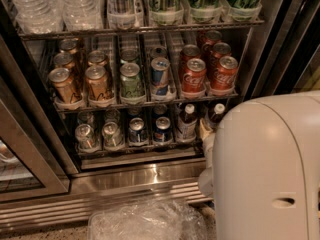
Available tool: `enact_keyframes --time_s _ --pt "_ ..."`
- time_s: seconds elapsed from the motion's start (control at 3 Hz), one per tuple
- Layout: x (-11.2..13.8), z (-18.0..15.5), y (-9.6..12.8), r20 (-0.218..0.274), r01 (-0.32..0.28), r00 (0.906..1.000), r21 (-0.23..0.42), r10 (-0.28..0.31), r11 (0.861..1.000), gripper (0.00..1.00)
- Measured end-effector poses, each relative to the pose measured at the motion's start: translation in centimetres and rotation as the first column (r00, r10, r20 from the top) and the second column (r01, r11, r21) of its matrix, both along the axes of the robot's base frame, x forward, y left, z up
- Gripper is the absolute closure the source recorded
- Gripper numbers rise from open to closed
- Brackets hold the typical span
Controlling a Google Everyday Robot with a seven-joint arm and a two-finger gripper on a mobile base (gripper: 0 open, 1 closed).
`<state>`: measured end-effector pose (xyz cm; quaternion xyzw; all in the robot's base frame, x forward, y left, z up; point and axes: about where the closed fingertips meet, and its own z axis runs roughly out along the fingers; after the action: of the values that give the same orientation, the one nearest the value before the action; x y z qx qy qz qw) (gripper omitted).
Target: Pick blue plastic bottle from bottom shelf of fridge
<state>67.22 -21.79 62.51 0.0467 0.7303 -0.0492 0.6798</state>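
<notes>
Blue plastic bottle [186, 124] stands upright on the bottom shelf [131, 149] of the fridge [125, 182], right of the cans [135, 130]. The hand [205, 133] is just beside it, mostly hidden by the arm [265, 169]; whether it is open cannot be told.

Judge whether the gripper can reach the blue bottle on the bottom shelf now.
Probably yes: the bottle stands at the shelf front, the gripper sits close beside it, nothing between them.

Red cans [192, 76], gold cans [63, 86], water bottles [35, 9] — crumpled clear plastic [145, 220] below
</notes>
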Motion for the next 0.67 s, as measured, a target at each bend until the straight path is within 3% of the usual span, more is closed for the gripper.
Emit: enact_keyframes --time_s 0.33,0.67 --pt "-0.3 0.6 -0.1 0.018 0.003 0.9998 0.001 -0.003 1.000 1.00" --pt "-1.5 2.5 -0.4 0.068 0.007 0.9976 0.000 -0.007 1.000 1.00"
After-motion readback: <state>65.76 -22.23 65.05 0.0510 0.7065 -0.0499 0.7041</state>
